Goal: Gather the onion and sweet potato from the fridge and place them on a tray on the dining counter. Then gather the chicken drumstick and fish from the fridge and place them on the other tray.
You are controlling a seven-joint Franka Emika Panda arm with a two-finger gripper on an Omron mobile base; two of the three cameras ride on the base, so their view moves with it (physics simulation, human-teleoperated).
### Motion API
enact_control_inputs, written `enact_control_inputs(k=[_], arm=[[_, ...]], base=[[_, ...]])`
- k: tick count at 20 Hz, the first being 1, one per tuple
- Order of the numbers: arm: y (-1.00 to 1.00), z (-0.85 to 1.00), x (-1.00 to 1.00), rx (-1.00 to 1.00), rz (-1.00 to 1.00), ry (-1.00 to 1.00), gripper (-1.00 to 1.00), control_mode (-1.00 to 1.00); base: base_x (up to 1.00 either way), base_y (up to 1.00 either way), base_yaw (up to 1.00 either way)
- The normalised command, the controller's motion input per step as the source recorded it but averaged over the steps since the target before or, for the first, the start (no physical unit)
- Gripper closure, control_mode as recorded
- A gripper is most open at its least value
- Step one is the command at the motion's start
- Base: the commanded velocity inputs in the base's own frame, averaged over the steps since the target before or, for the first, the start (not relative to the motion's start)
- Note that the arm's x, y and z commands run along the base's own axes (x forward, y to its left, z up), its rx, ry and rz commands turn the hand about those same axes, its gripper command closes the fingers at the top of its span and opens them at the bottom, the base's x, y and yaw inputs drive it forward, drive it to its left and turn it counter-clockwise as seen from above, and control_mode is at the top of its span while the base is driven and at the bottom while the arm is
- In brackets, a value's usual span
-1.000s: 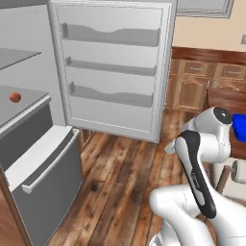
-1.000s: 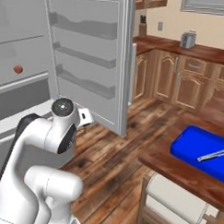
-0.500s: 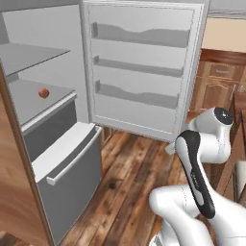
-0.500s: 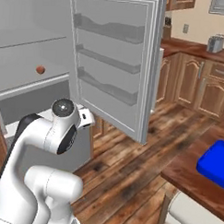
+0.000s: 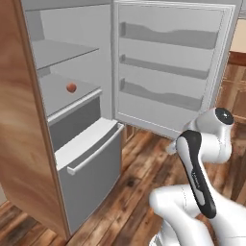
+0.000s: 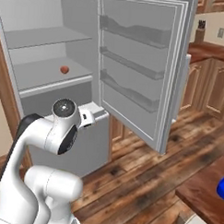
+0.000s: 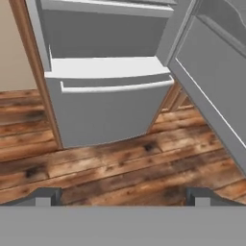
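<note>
The fridge (image 5: 67, 53) stands open, its door (image 5: 168, 72) swung out to the right. The onion (image 5: 71, 87), a small round orange-brown ball, lies alone on a middle shelf; the right base view shows the onion (image 6: 64, 70) on that same fridge (image 6: 43, 46) shelf. My gripper (image 7: 122, 197) is open and holds nothing. It hangs low over the wooden floor, facing the fridge's bottom drawer (image 7: 105, 101), well below the onion. A sliver of a blue tray (image 6: 223, 188) lies on the dining counter (image 6: 200, 191). The sweet potato, chicken drumstick and fish are out of view.
The bottom drawer (image 5: 86, 158) is shut. The open door (image 6: 139, 69) carries several bare bins and juts into the room. Wooden cabinets (image 6: 207, 81) line the far wall. Plank floor (image 7: 120, 163) lies between me and the fridge.
Both base views have swung toward the fridge, which now looks larger and closer. The blue tray now shows at the right edge of the right base view. The gripper stays open.
</note>
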Motion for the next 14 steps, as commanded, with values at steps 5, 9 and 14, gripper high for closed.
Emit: enact_control_inputs(k=[5, 9, 14], arm=[[0.0, 0.0, 0.0, 0.0, 0.0, 0.0, -1.0, 1.0], [0.0, 0.0, 0.0, 0.0, 0.0, 0.0, -1.0, 1.0], [0.0, 0.0, 0.0, 0.0, 0.0, 0.0, -1.0, 1.0]], base=[[0.43, 0.0, 0.26], [0.58, 0.0, 0.27], [0.69, 0.0, 0.28]])
